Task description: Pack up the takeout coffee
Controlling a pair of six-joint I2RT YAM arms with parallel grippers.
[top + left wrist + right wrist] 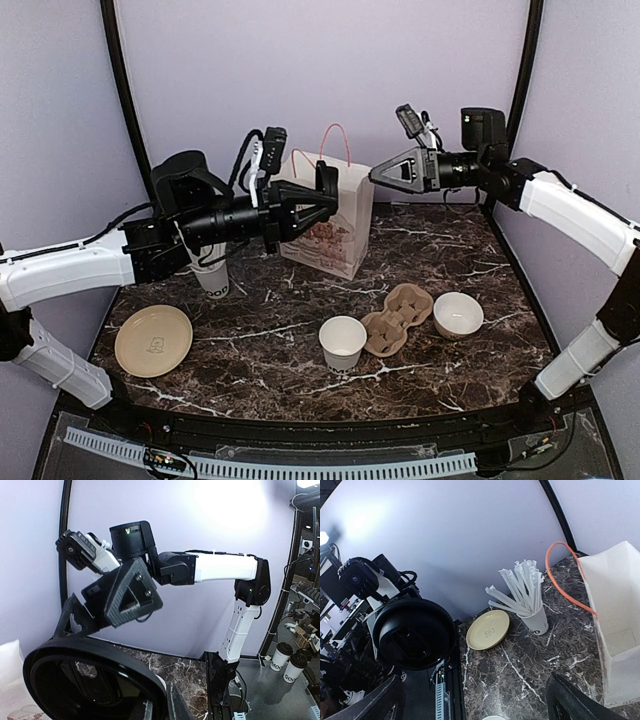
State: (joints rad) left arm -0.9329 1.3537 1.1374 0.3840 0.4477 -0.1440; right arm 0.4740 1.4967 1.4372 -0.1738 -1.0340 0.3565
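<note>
The takeout coffee cup (pixel 342 343), white with black lettering near its base, stands open-topped at the front middle of the table. Its round black lid (pixel 326 188) is up in the air in front of the paper bag, and my left gripper (pixel 322 207) is shut on it. The left wrist view has the lid (pixel 75 675) filling the lower left, pinched at its rim by the left gripper (pixel 157 705). My right gripper (pixel 376 172) hangs open just right of the lid, facing it. In the right wrist view the lid (pixel 412 632) faces the camera, well beyond the widely spread right gripper (pixel 475 692).
A white paper bag (pixel 325 215) with pink handles stands at the back middle. A brown cup carrier (pixel 398 318) and a low white bowl (pixel 458 315) lie right of the cup. A tan plate (pixel 153 340) sits front left. A straw-filled cup (pixel 532 615) stands behind the left arm.
</note>
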